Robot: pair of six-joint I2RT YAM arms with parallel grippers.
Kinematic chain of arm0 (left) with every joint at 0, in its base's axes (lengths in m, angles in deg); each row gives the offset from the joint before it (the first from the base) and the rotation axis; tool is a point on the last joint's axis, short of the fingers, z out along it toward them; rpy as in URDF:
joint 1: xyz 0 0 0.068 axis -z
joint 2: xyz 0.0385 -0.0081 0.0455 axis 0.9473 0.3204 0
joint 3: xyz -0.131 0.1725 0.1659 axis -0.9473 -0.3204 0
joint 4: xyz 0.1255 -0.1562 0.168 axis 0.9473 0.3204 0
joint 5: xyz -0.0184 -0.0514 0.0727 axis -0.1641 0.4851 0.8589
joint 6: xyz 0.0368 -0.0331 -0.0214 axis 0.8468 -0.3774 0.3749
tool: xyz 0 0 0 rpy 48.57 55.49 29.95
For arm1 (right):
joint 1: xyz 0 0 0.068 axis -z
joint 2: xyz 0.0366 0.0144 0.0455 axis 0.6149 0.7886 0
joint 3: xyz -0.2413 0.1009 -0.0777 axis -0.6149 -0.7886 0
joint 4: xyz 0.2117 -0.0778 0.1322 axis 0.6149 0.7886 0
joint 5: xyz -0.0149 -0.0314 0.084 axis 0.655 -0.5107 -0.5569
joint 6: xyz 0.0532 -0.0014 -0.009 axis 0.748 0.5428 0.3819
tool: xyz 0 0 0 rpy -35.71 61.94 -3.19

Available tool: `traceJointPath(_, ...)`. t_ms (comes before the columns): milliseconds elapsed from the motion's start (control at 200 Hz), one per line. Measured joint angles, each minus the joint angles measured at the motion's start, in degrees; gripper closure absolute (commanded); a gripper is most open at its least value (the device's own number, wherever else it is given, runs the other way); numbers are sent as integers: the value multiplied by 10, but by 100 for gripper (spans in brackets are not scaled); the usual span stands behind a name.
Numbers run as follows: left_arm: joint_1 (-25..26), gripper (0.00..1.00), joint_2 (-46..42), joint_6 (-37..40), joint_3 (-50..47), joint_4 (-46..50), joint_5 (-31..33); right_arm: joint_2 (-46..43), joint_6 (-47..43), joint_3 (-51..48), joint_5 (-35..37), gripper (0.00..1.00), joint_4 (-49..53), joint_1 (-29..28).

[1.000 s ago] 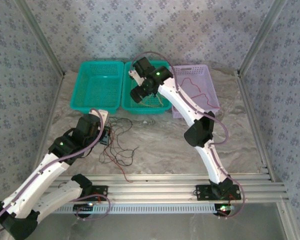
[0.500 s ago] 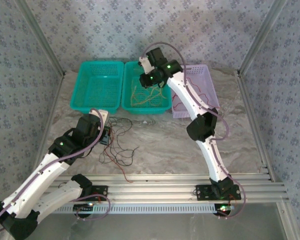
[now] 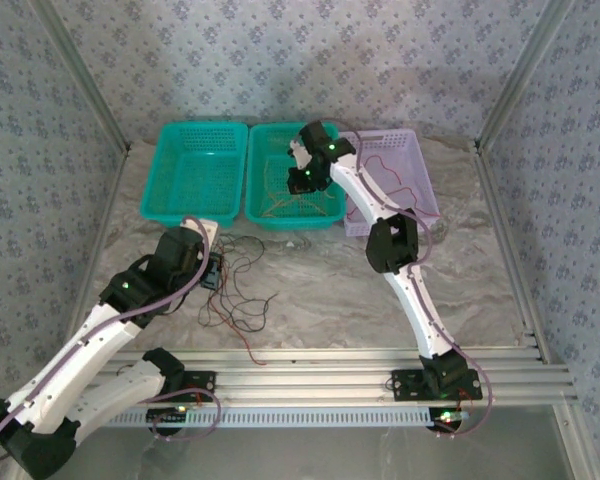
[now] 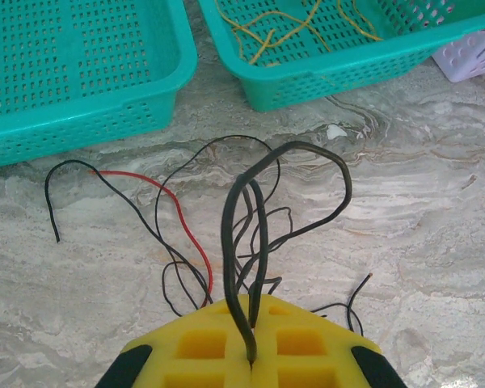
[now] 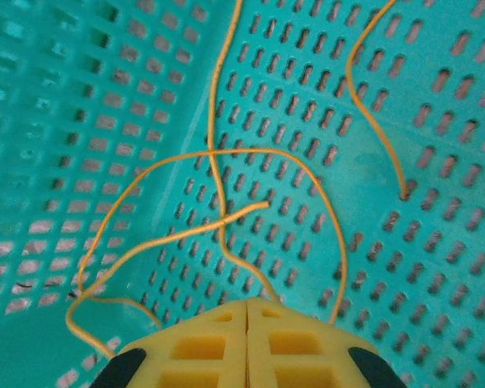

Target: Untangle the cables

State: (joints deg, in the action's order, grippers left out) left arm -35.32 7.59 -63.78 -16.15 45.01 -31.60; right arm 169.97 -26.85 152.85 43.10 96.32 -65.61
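- Top view: the left gripper (image 3: 211, 272) hung well above the edge of a loose tangle of thin black and red cables (image 3: 242, 300) on the grey marbled table (image 3: 330, 290); the right gripper (image 3: 300, 180) hung over the middle teal perforated plastic basket (image 3: 280, 222), where thin yellow cables (image 3: 285, 200) lay
- Left wrist view: its yellow fingers (image 4: 202, 347) were pressed together, pinching a looped black cable (image 4: 226, 234) in their seam; a single red cable (image 4: 166, 194) and finer black strands sprawled on the marble beyond
- Right wrist view: the yellow fingers (image 5: 202, 339) were shut tight with nothing visible between them, and the yellow strands lay loose on the basket floor just past the tips
- Judgement: the yellow seemed sorted, so parting black from red looked to be the step in hand; next, the right gripper would need to reach the tangle and take the red strand while the left held the black
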Motion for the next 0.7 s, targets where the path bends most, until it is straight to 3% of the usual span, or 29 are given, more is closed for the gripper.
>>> traceJointPath(265, 0, 100, 2, 0, 0, 0, 0, 37, 0, 6, 16, 100, 6, -3)
traceJointPath(460, 0, 95, 3, 0, 0, 0, 0, 28, -16, 15, 55, 57, 22, -17)
traceJointPath(585, 0, 91, 6, 2, 0, 0, 0, 2, -34, 15, 92, 41, 35, -35)
traceJointPath(705, 0, 88, 6, 4, 0, 0, 0, -37, -52, 15, 128, 34, 41, -51)
